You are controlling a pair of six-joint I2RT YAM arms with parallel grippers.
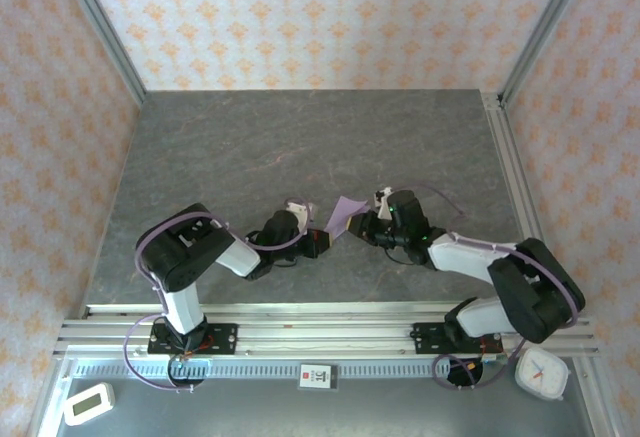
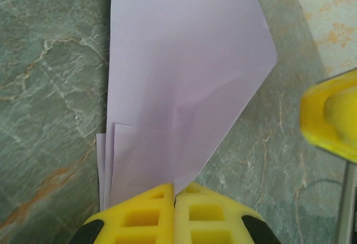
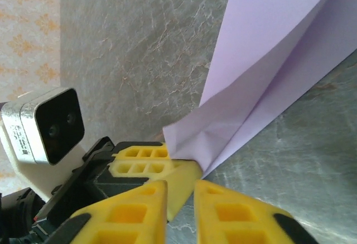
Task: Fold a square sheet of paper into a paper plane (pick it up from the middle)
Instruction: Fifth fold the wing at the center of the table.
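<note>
Paper: one lilac paper (image 1: 347,215), mid-counter between the two hands; near the front rail, well apart from the walls
Left hand: the left hand (image 2: 174,191) is fully closed on the near corner of the paper (image 2: 184,76); the stacked layers run straight in between its yellow fingers
Right hand: the right hand (image 3: 181,187) has only a narrow gap between its fingers, with nothing in that gap; it sits just beside the left hand (image 3: 162,166) and the pinched corner, holding no paper
Lie of the paper: in the right wrist view the paper (image 3: 268,60) rises up and to the right from the grip; whether its lower edge touches the counter (image 1: 300,147) I cannot tell
Done: the sheet is no longer a flat square; several layers overlap at the gripped end, a crease runs across the middle, and one side comes to a blunt point; so the first folds look made
Left: judging by the shape it is too broad for a slim dart; narrowing folds and a firm press of the creases seem to remain; I put the task about midway
Next: the right hand probably needs a hold on a free edge; a loose pinch could let the layers slip apart
Count: paper, one; arms, two; hands, two, one gripping and one free
</note>
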